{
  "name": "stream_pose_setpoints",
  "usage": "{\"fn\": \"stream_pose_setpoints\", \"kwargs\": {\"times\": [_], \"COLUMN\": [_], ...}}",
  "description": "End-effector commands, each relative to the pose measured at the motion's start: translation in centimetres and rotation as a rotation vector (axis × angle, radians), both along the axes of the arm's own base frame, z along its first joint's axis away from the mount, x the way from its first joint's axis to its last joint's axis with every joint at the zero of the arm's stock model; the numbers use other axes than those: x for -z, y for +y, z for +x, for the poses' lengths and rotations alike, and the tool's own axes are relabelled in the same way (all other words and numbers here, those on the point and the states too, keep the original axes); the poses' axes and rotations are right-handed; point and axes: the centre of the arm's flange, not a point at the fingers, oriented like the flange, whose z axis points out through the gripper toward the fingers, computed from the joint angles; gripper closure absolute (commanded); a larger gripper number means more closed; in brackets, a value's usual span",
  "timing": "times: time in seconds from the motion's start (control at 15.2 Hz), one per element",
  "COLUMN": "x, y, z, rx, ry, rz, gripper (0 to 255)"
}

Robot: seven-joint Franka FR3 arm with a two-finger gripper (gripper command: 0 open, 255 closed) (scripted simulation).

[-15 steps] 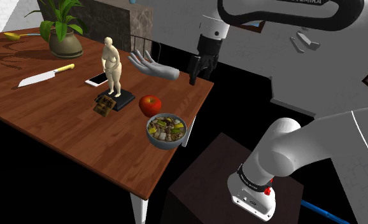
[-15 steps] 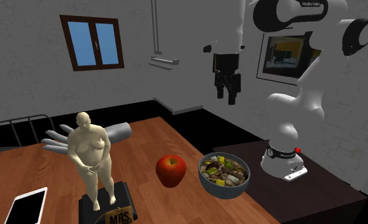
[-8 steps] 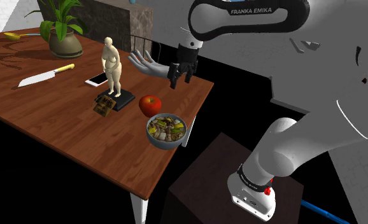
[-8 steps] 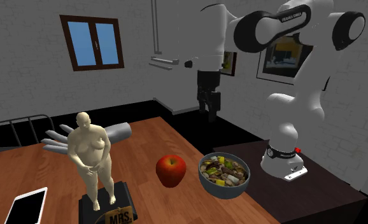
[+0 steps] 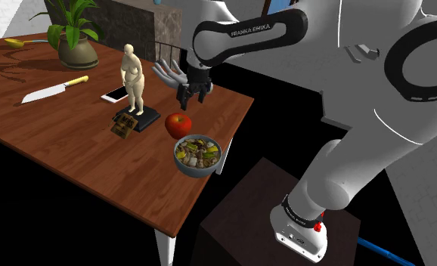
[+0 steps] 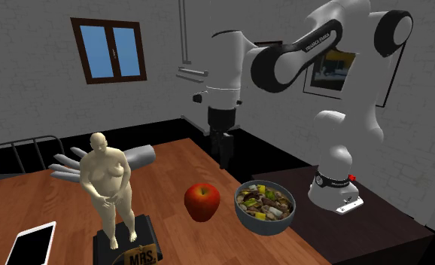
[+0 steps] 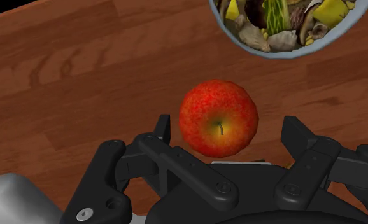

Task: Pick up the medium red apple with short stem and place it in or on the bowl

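The black jaws stand wide apart and hold nothing, hovering over the round red apple with a short stem [image 7: 218, 118]. The apple rests on the brown wooden table [image 7: 68, 76]. It is judged firm, smooth and light, and is best gripped across the widest girth. The grey bowl of mixed food [image 6: 257, 224] sits just beyond.

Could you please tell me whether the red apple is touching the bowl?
Apart. The wrist view shows a strip of bare table between the apple and the bowl rim.
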Motion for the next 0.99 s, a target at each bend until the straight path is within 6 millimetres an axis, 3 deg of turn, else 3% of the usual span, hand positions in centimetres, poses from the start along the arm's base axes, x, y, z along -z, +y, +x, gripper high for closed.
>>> {"fn": "stream_pose_setpoints", "kwargs": {"times": [0.0, 0.2, 0.66, 0.92], "x": [1.3, 3.1, 6.8, 7.1], "y": [0.7, 1.5, 1.6, 1.6], "z": [2.3, 5.2, 5.5, 5.5], "rx": [-0.009, -0.02, -0.02, -0.02], "ry": [-0.013, -0.029, -0.029, -0.029], "rz": [-0.005, -0.013, -0.013, -0.013], "gripper": [0, 0, 0, 0]}}
